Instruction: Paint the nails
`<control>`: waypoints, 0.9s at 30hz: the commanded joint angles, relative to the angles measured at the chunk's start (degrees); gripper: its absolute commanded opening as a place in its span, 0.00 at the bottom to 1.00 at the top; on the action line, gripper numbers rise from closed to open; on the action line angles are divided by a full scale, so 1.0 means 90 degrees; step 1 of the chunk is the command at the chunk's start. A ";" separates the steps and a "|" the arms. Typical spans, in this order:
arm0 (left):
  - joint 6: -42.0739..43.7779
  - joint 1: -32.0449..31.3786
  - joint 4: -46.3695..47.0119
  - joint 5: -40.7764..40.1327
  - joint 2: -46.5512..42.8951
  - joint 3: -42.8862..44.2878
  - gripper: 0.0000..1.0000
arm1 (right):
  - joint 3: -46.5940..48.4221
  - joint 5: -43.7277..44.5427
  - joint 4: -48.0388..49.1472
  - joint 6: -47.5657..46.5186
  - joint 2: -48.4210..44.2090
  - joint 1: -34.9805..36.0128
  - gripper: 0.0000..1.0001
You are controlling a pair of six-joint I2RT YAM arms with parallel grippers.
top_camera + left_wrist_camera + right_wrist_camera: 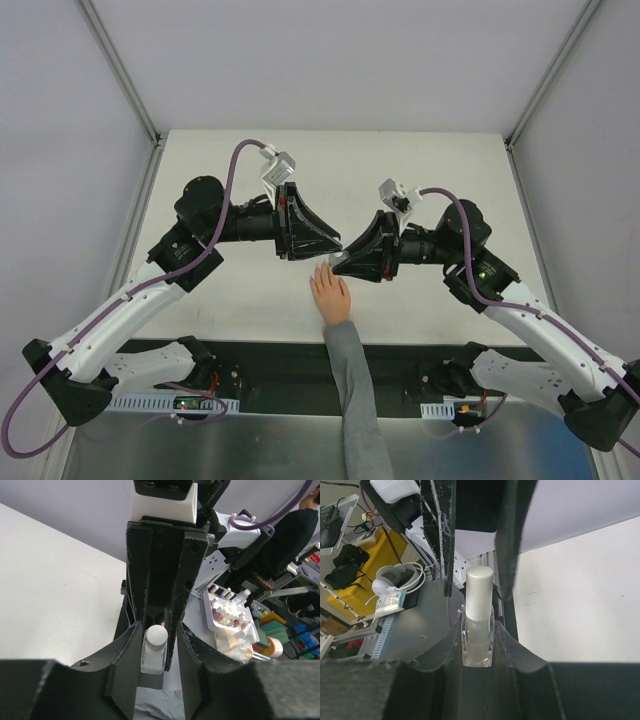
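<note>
I'm at the uncapping step: my right gripper point(478, 630) clamps the clear polish bottle point(478, 652), and my left gripper point(158, 626) straddles its white cap point(479, 592), fingers narrow but just off it, so next comes a pinch and twist, with the nails point(324, 268) flat on the table point(450, 180) just below both grippers.

White worktop point(400, 160), matte. Clear bottle point(478, 630): white cap, pale liquid inside. Off the worktop, in the background: white headphones point(395, 582) beside a yellow bin point(372, 555), and a white tray point(206, 614) holding small vials.
</note>
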 commanded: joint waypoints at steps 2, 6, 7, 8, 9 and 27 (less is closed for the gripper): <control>-0.0113 -0.0006 0.0471 0.0399 0.0163 0.0088 0.21 | 0.0201 0.0618 0.0291 -0.0128 -0.0011 -0.0020 0.00; -0.0065 -0.0006 0.0345 0.0234 0.0241 0.0117 0.00 | 0.0230 0.1370 -0.0012 -0.0372 -0.0118 0.0039 0.00; -0.0045 -0.0016 0.0170 0.0126 0.0231 0.0137 0.00 | 0.0356 0.1932 -0.0390 -0.0479 -0.0128 0.0155 0.00; 0.0052 -0.0006 0.0043 -0.0029 0.0221 0.0156 0.00 | 0.0444 0.2334 -0.0664 -0.0635 -0.0119 0.0262 0.00; 0.0111 -0.0026 -0.0171 -0.0563 0.0212 0.0195 0.00 | 0.0561 0.2841 -0.1237 -0.1023 -0.0109 0.0409 0.00; -0.0142 -0.0827 -0.2088 -0.4660 0.0163 0.0762 0.30 | 0.1209 0.8731 -0.1341 -0.2951 0.0674 0.3663 0.00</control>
